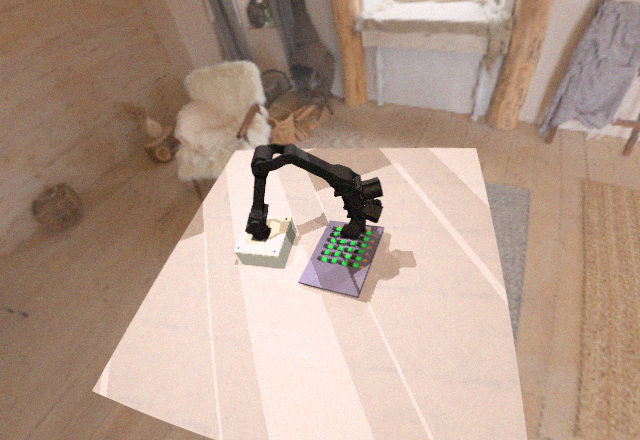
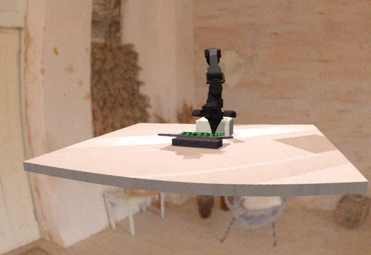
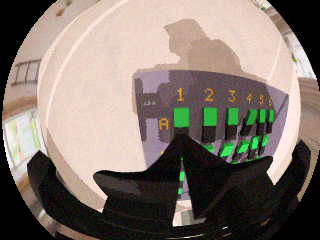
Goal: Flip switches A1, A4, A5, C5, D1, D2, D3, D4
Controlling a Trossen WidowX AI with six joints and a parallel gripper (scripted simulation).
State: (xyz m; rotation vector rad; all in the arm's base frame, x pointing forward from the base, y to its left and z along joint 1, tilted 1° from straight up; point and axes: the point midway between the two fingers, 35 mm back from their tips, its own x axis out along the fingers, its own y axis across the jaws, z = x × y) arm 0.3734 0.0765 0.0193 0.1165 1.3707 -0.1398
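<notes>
base: white box-shaped arm mount (image 1: 268,251) on the pale wooden worktop (image 1: 289,352), left of the panel in the top view; the two stand just beside each other, not touching.
arm: black six-joint arm (image 1: 310,166) rises from the mount, arches over and drops down on the panel's far edge.
panel: flat purple rectangular switch panel (image 1: 336,280) lies on the worktop; orange row letters and column numbers printed on it. In the exterior view it reads as a dark slab (image 2: 197,142) with a thin plate on top.
switches: green-and-black rocker switches (image 1: 343,251) fill the half of the panel under the gripper; the other half is bare purple. Too small in the top view to tell which ends are raised.
gripper: black parallel-jaw gripper (image 3: 182,139) points down, fingers pressed together into one wedge tip, nothing between them. Same narrow point in the exterior view (image 2: 213,132), right at switch height on the panel's right side.
tip position: wrist view puts the tip at row A, column 1, just under the green face of the A1 switch (image 3: 182,118) and beside the orange letter "A" (image 3: 164,124). Contact with the switch: cannot tell.
row A: green faces under 1, 2, 3 show upright in the wrist view; columns 4 and 5 squeeze toward the right rim, hard to read.
shadow: arm's shadow (image 3: 194,47) falls on the worktop beyond the panel.
</notes>
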